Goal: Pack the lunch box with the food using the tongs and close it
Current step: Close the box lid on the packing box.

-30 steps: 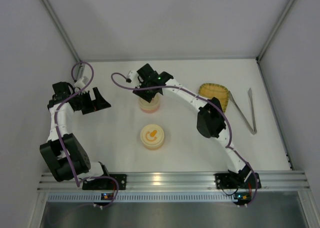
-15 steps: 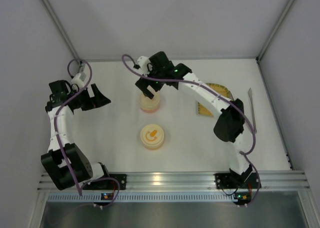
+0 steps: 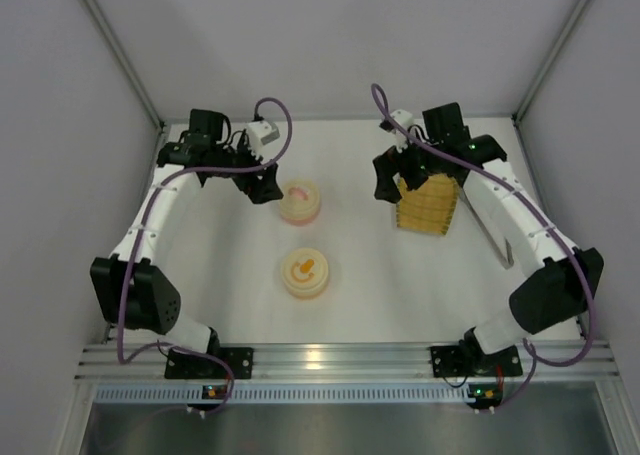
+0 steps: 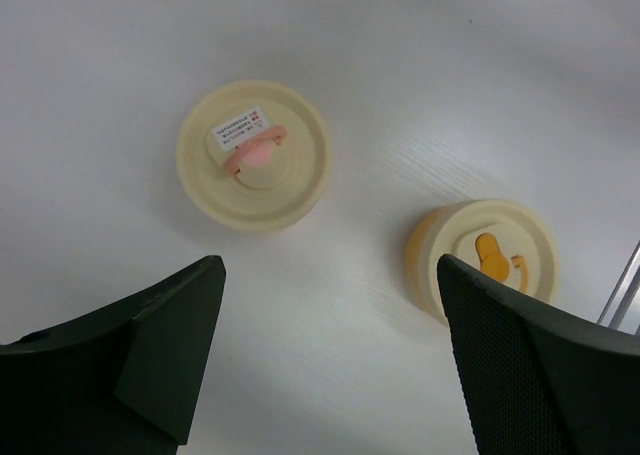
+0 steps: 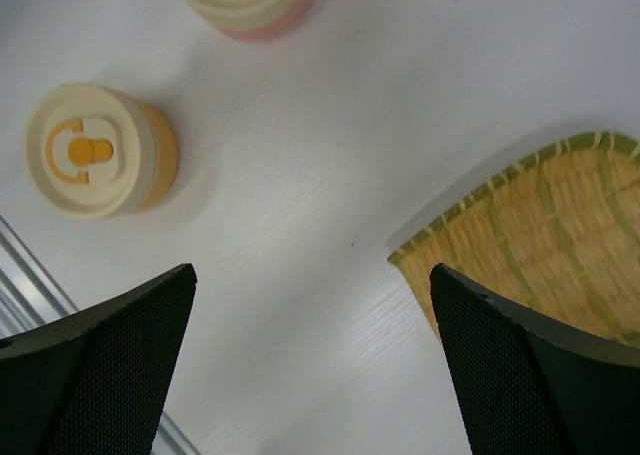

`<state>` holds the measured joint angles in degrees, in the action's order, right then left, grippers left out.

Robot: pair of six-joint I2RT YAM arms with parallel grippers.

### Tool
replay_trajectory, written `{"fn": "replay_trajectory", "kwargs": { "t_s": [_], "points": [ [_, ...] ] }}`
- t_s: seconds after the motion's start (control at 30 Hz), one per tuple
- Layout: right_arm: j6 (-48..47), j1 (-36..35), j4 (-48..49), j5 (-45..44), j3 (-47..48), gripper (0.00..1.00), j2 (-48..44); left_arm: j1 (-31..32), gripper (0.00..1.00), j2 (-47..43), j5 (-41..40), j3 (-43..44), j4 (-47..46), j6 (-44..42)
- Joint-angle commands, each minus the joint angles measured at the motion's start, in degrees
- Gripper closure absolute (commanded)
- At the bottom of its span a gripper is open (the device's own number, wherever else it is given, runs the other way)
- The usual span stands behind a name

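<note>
tongs point(image 3: 506, 258) | judged light, stiff, slippery metal, laid flat on the table point(image 3: 380, 275); best pinched across both arms mid-length | left gripper point(image 4: 328, 275), right gripper point(image 5: 312, 275) | both spread wide; nothing is held

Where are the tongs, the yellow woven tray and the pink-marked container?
tongs point(image 3: 505, 259): top view, near the joined end.
yellow woven tray point(image 3: 428, 211): top view, on the woven middle.
pink-marked container point(image 4: 255, 155): left wrist view, on the lid's centre.

Slim grey metal tongs point(image 3: 497, 247): flat, far R, joined end nearside. Pink-marked cream round tub point(image 3: 300, 200) & orange-marked cream round tub point(image 3: 305, 273): lidded, centre, apart.
</note>
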<state>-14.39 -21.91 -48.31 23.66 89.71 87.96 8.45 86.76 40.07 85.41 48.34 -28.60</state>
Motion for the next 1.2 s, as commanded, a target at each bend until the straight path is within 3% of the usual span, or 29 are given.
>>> {"fn": "replay_trajectory", "kwargs": {
  "t_s": [0.0,0.03,0.13,0.3,0.63,1.17],
  "points": [
    [-2.4,4.8,-5.5,5.1,-3.8,0.00,-8.1,0.3,0.10,5.6,4.8,3.3,6.3,-17.7],
    [-3.5,5.7,-6.8,5.9,-4.5,0.01,-9.0,0.3,0.12,6.6,5.7,3.4,6.0,-22.3],
    [-4.4,8.6,-10.7,6.2,-6.8,0.01,-12.5,0.3,0.20,8.6,7.8,2.7,0.3,-25.6],
    [-4.1,13.9,-12.0,6.8,-9.6,0.01,-17.5,2.4,0.30,15.3,6.9,6.6,-0.1,-31.2],
    [-3.6,18.0,-11.5,9.6,-11.0,0.01,-17.7,6.4,0.30,21.7,-4.7,8.4,-4.2,-34.2],
    [-3.4,18.0,-10.8,11.0,-12.9,0.01,-17.6,9.3,0.29,27.8,-7.2,13.6,-2.0,-36.1]
  ]
}}
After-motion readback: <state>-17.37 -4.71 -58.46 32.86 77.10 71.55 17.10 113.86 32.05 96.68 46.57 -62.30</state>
